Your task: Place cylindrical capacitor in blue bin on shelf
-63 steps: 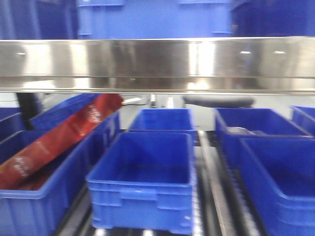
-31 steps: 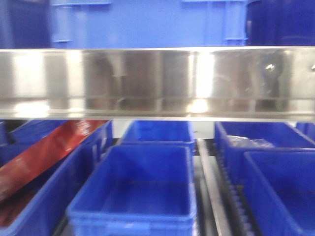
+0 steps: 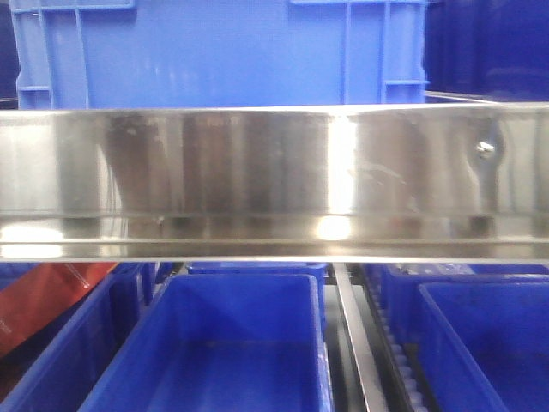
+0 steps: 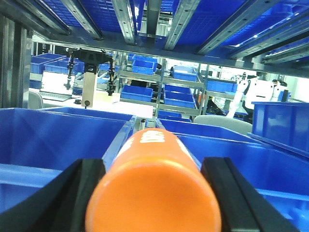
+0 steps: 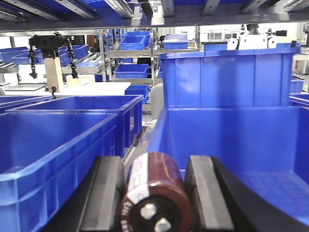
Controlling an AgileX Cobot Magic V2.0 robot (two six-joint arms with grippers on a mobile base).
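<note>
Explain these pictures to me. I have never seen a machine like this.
This is a wheeled robot with two arms, each ending in a claw with a small camera. The front camera looks at a shiny steel shelf rail, with a large blue crate above and open blue bins below. The left arm's camera shows the left claw gripping an orange cylinder. The right arm's camera shows the right claw gripping a small dark capacitor, with more bins ahead.
</note>
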